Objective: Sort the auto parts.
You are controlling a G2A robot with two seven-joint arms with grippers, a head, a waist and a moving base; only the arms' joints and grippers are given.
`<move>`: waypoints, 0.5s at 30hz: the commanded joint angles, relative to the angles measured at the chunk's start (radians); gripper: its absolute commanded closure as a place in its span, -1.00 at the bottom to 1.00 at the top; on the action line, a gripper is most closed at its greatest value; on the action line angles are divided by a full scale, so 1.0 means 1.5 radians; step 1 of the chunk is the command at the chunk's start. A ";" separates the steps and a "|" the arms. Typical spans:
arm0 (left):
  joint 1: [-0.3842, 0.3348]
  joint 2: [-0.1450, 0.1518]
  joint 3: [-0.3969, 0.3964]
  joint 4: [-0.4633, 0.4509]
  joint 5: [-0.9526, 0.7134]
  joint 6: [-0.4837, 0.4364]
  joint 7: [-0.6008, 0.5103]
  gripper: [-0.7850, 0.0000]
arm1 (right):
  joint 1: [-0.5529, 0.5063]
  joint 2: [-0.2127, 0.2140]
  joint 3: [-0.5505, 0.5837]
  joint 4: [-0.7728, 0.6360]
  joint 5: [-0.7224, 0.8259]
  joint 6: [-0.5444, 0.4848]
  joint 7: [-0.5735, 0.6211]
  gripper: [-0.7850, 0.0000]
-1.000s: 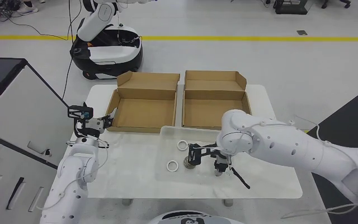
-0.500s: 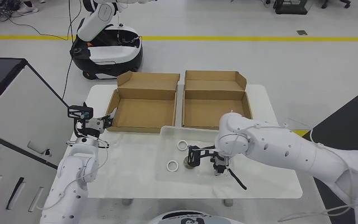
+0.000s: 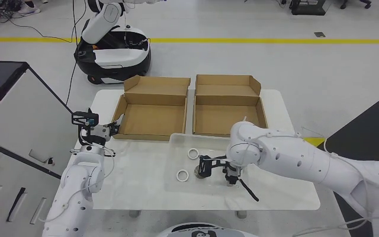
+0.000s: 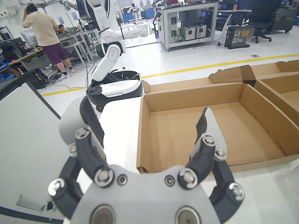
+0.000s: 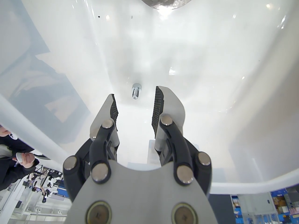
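Bolt (image 5: 136,90) lies in the white tray (image 5: 210,47) just past the right gripper's (image 5: 136,94) narrowly parted fingers (image 5: 157,103), facing their gap.

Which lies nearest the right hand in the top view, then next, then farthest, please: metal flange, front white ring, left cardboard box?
1. metal flange, just left of the right hand.
2. front white ring, farther left in the tray.
3. left cardboard box, beyond the tray.

Glossy white, round-jointed left arm (image 3: 80,183) and right arm (image 3: 284,157). Each ends in a pale metal wrist plate with black linkage bars pinned by silver screws. The left gripper (image 4: 145,107) and right gripper (image 5: 135,93) have silver fingers faced with ribbed black rubber pads.
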 commanded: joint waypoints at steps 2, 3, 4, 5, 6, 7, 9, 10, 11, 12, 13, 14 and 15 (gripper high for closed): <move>0.000 0.000 0.000 0.000 0.000 0.000 0.000 -1.00 | -0.003 -0.002 0.000 0.004 -0.001 0.000 0.000 0.06; 0.000 0.000 0.000 0.000 0.000 0.000 0.000 -1.00 | -0.003 -0.003 0.000 0.005 -0.002 0.000 0.000 0.06; 0.000 0.000 0.000 0.000 0.000 0.000 0.000 -1.00 | -0.004 -0.004 0.000 0.006 -0.001 0.000 0.000 0.06; 0.000 0.000 0.000 0.000 0.000 0.000 0.000 -1.00 | -0.004 -0.005 0.000 0.007 -0.001 0.000 0.000 0.07; 0.000 0.000 0.000 0.000 0.000 0.000 0.000 -1.00 | -0.005 -0.005 0.000 0.008 -0.002 0.000 0.000 0.08; 0.000 0.000 0.000 0.000 0.000 0.000 0.000 -1.00 | -0.006 -0.006 0.000 0.009 -0.002 0.000 0.000 0.08; 0.000 0.000 0.000 0.000 0.000 0.000 0.000 -1.00 | -0.006 -0.007 0.000 0.012 -0.002 0.000 0.000 0.10; 0.000 0.000 0.000 0.000 0.000 0.000 0.000 -1.00 | -0.007 -0.007 0.000 0.013 -0.002 0.000 0.000 0.11; 0.000 0.000 0.000 0.000 0.000 0.000 0.000 -1.00 | -0.007 -0.008 0.000 0.014 -0.002 0.000 0.000 0.11; 0.000 0.000 0.000 0.000 0.000 0.000 0.000 -1.00 | -0.007 -0.008 0.000 0.015 -0.002 0.000 0.000 0.12; 0.000 0.000 0.000 0.000 0.000 0.000 0.000 -1.00 | -0.007 -0.009 0.000 0.016 -0.002 0.000 0.000 0.12; 0.000 0.000 0.000 0.000 0.000 0.000 0.000 -1.00 | -0.008 -0.009 0.000 0.017 -0.002 0.000 0.000 0.13; 0.000 0.000 0.000 0.000 0.000 0.000 0.000 -1.00 | -0.008 -0.009 0.000 0.018 -0.003 0.000 0.000 0.14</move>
